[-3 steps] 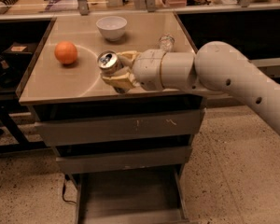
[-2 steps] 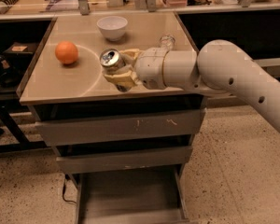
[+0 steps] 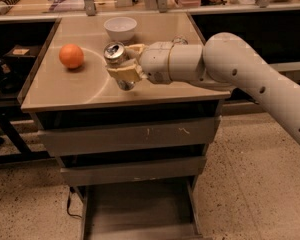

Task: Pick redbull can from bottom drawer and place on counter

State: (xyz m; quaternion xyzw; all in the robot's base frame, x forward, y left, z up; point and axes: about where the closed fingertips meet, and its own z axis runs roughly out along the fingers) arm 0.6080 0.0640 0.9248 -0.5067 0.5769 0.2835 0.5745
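Note:
The redbull can is held tilted over the beige counter, its silver top with pull tab facing up and left. My gripper is shut on it, one cream finger behind and one in front of the can's body. The can's lower end hangs just above the counter surface, near the faint white arc mark. The white arm reaches in from the right. Below, the bottom drawer stands pulled out, and its grey floor shows nothing on it.
An orange lies on the counter's left side. A white bowl stands at the back. A clear plastic bottle is mostly hidden behind my wrist. The two upper drawers are closed. A cluttered bench runs behind.
The can and gripper have shifted slightly along the counter, still held tilted; nothing was let go.

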